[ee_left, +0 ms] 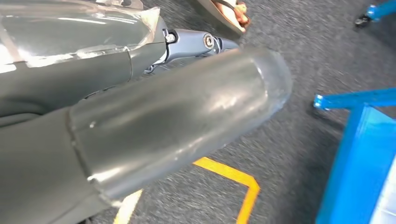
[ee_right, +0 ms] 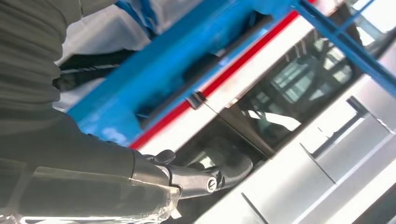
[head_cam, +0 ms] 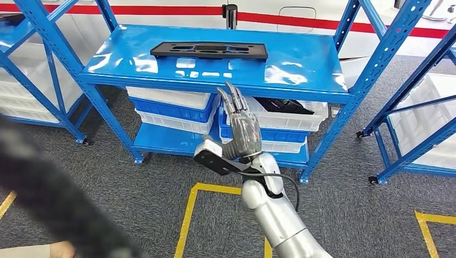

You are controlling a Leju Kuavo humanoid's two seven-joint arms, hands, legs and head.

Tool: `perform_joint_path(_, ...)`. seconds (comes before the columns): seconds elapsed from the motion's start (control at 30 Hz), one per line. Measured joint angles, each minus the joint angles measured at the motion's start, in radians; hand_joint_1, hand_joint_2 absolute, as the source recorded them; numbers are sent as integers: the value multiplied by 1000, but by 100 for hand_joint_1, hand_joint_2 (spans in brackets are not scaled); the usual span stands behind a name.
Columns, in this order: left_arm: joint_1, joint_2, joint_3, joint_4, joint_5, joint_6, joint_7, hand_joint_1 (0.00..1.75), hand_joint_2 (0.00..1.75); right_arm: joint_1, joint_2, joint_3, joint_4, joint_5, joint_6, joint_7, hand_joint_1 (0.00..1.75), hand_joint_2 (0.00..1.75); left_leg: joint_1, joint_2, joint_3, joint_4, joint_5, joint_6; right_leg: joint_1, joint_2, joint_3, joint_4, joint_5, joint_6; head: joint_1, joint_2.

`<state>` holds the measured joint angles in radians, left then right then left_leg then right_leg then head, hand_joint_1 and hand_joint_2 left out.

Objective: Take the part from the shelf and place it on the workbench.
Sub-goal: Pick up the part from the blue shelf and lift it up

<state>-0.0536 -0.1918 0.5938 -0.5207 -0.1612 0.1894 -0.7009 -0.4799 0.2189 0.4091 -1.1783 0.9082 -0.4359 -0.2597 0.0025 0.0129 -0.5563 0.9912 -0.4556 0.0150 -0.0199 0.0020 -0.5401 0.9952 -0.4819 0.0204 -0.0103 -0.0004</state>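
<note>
You're basically at the start of this one. The part, that long flat black piece with cutouts, is lying on the top deck of the blue shelf, toward the far side and a bit left of centre, and nothing is touching it. So the pickup isn't done, and the carry and the drop on the workbench are both ahead of you. No workbench shows from where you're standing, so my guess is you'll have to turn or walk once you've got the part.

Your right hand is raised in front of the shelf's near edge, fingers stretched out straight and slightly apart, holding nothing. From the head view it sits lower than the deck and to the right of the part's middle, well apart from it, so there's a reach up and forward to go before you can close on anything. The right wrist view looks up along the blue shelf edge and shows the thumb side of the hand with nothing in it.

Your left hand hangs low over the grey carpet near a yellow floor line; you get the thumb and the cover up close, but I can't tell how its fingers are set.

Heads up: there's a person's foot in a sandal on the carpet near your left side. Below the top deck are white and blue bins, one holding something dark, but those look like none of your business for this task.
</note>
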Motion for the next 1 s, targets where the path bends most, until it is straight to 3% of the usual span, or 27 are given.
perform_joint_path(0.17,-2,-4,-14,-21,-6,-6,0,0,0,-41,13,15,-13,15,29,20,0,175,0,0,-1,0,0,0,0,0,0,0,0,0,0,0)
perform_joint_path(0.27,-5,-5,-26,-27,-12,-13,0,0,0,-79,15,21,-5,53,108,73,0,175,0,0,-2,0,0,0,0,0,-1,0,0,0,0,0)
perform_joint_path(0.43,-34,-2,-41,-20,-27,-25,0,0,0,-253,35,15,69,32,257,168,0,175,0,0,-2,0,1,0,0,0,-1,0,1,1,0,0)
perform_joint_path(0.6,-57,4,-43,-4,-51,-51,0,0,0,-382,31,-20,154,-6,310,208,0,175,0,-1,-2,1,2,0,0,0,-1,0,1,1,0,0)
perform_joint_path(1.0,-69,15,-41,26,-65,-93,0,0,0,-415,-25,-77,212,-117,337,172,0,175,0,-2,-6,6,1,1,-4,0,-2,0,1,2,0,0)
